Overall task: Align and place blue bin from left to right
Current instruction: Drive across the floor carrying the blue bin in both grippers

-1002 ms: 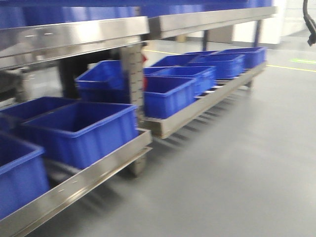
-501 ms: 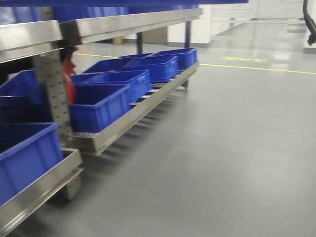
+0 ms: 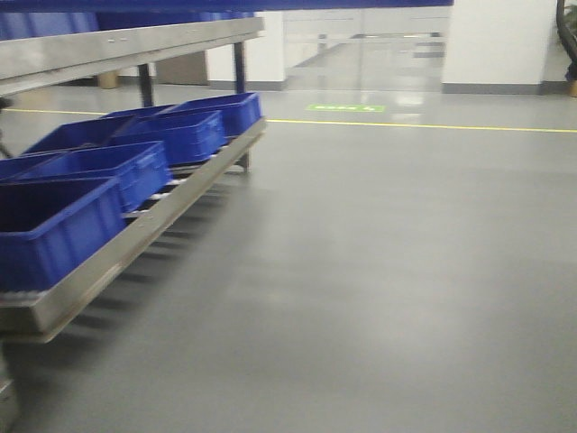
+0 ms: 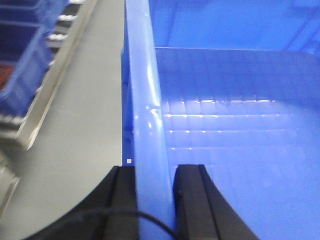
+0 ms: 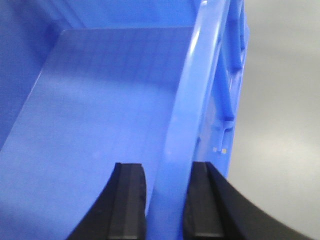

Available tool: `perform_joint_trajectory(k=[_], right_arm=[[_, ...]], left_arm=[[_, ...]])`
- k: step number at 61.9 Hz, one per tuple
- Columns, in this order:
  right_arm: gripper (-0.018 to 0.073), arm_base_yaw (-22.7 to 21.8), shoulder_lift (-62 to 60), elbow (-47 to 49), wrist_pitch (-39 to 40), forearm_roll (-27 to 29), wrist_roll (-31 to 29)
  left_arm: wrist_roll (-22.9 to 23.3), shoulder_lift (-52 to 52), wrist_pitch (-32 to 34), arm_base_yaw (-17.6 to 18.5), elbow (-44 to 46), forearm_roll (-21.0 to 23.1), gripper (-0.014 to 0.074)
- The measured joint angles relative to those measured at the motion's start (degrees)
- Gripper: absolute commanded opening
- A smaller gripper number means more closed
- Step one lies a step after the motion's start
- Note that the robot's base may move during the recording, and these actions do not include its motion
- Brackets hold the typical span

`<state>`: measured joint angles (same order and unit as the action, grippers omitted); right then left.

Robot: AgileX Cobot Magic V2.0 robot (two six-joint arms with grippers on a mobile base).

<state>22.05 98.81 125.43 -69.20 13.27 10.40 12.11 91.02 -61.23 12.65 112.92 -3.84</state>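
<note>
Left jaws: pinching the left wall of the bin (image 4: 225, 125), one pad outside, one inside, rim running up between them toward 12 o'clock. Pads sit flush, no gap showing.

Right jaws: same pinch on the opposite wall, the rim leaning off toward 1 o'clock in the right wrist view. Outer ribs show just past the outside pad.

Bin: empty, floor of it bare and glossy. It hangs between the two arms. Neither wrist view shows it resting on anything, so I judge it carried.

Left wrist view, 10 o'clock: grey floor (image 4: 85, 110), then the edge of a rack with darker bins on it, apart from the carried bin.

Front view, somewhat blurred: steel rack (image 3: 135, 239) along 9 o'clock, a row of bins (image 3: 54, 225) on its lower level running back toward 11. Shelf (image 3: 117, 45) above. Open floor from 12 to 3, a yellow line (image 3: 415, 126) across the far end. The carried bin's edge shows across the top of this view.

Judgement: transport step, placement not yet done. No free slot is visible from here.

To do it well: hold both pinches even and the arms at equal height so the bin does not tilt or twist. Come at the rack square. Line the walls with the neighbours. Lower until the base seats, then let go both sides together.
</note>
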Motion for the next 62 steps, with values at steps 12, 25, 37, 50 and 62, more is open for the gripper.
perform_joint_trajectory(k=[12, 25, 37, 50, 62], right_arm=[[-0.0059, 0.0, 0.0, 0.0, 0.0, 0.0, 0.0], [-0.0059, 0.0, 0.0, 0.0, 0.0, 0.0, 0.0], [-0.0059, 0.0, 0.0, 0.0, 0.0, 0.0, 0.0], [-0.0059, 0.0, 0.0, 0.0, 0.0, 0.0, 0.0], [-0.0059, 0.0, 0.0, 0.0, 0.0, 0.0, 0.0]], left_arm=[[0.0, 0.0, 0.0, 0.0, 0.0, 0.0, 0.0025], [0.0, 0.0, 0.0, 0.0, 0.0, 0.0, 0.0025], [0.0, 0.0, 0.0, 0.0, 0.0, 0.0, 0.0025], [0.0, 0.0, 0.0, 0.0, 0.0, 0.0, 0.0025], [0.0, 0.0, 0.0, 0.0, 0.0, 0.0, 0.0025]])
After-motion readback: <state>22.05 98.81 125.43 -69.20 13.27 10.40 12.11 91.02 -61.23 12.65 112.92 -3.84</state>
